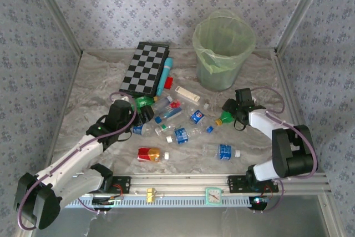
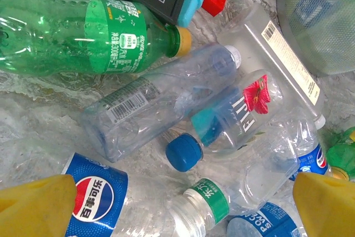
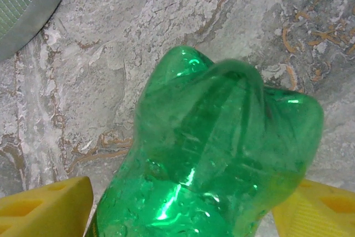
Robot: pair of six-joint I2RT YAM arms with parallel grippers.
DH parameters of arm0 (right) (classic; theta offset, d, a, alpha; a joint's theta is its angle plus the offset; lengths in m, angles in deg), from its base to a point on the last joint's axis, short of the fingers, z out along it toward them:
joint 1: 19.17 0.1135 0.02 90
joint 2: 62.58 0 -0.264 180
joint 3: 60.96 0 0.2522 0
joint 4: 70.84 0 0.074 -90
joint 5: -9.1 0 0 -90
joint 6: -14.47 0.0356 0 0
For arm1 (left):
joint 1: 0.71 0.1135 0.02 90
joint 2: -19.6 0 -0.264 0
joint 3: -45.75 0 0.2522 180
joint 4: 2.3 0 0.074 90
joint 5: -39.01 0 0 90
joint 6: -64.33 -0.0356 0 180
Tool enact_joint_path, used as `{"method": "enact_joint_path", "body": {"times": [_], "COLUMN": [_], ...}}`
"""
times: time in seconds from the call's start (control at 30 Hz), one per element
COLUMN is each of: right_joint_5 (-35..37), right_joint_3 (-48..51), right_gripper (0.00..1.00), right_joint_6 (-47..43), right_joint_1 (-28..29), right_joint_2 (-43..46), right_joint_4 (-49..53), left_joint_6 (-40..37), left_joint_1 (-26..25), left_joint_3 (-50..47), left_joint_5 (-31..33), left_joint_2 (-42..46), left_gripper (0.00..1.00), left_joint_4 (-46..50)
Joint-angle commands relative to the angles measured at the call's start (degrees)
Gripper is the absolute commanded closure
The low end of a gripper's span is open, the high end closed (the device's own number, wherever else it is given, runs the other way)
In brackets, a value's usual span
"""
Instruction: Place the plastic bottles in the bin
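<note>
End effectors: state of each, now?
Left end effector: open, holding nothing.
Right end effector: straddles the green bottle; grip cannot be told.

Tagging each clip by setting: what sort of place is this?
Probably a staged robot test cell, not a home: patterned wall panels box in a marble-look table, with an aluminium rail along its near edge.

The top camera looks down from behind over the whole table [image 1: 94,87]. Both wrist cameras face down, very near, at bottles [image 2: 155,109] the top view shares.
</note>
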Motion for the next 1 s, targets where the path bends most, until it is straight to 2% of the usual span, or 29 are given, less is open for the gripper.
{"method": "enact_joint_path", "body": {"times": [0.0, 0.37, 0.53, 0.7, 0.97], "right_joint_5": [1.22, 1.08, 1.01, 1.16, -1.15], "right_joint_3": [-0.92, -0.46, -0.34, -0.29, 0.33], "right_gripper": [0.18, 0.27, 0.36, 0.4, 0.46], "right_joint_6": [0.66, 0.67, 0.28, -0.97, -3.61], "right_joint_1": [-0.49, -0.79, -0.86, -0.85, -0.29], "right_joint_2": [-1.16, -2.71, -1.76, 1.83, 12.95], "right_joint_4": [-0.41, -1.62, -1.6, -0.69, 2.15], "left_joint_6": [-0.22, -0.03, -0.09, -0.62, -1.8], "left_joint_1": [-0.47, -0.5, -0.48, -0.46, 0.27], "left_joint_3": [-0.23, -0.43, -0.51, -0.52, -1.04], "left_joint_5": [0.57, 0.66, 0.75, 1.03, 1.19], "left_joint_2": [0.4, 0.68, 0.85, 1.32, 2.81], "left_gripper": [0.0, 0.0, 0.0, 0.0, 0.0], "left_joint_4": [0.74, 1.0, 1.1, 1.09, 0.57]}}
